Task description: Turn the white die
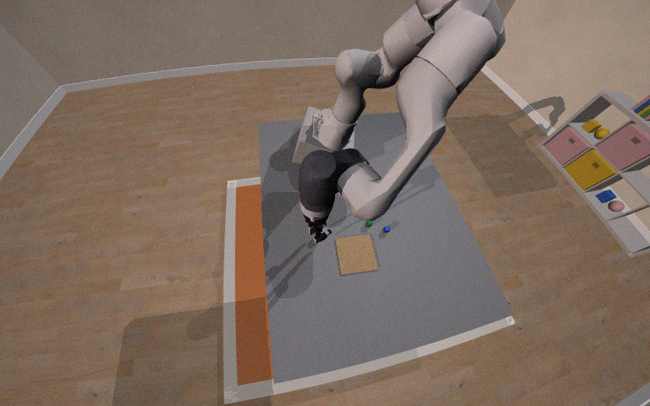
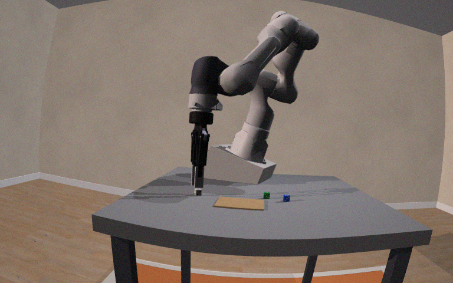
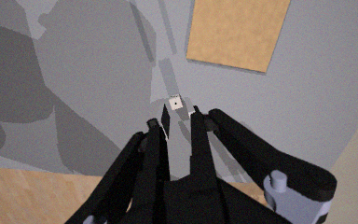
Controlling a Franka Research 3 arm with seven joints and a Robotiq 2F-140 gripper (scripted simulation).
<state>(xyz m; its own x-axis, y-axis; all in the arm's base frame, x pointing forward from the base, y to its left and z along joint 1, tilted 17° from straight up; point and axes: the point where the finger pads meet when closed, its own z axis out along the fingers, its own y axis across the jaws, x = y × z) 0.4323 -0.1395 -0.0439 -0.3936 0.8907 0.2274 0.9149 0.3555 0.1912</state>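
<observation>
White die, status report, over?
Gripper narrowly open, empty, just above small white die. Die on grey table beside tan square mat, one pip up. Nothing between them.
</observation>
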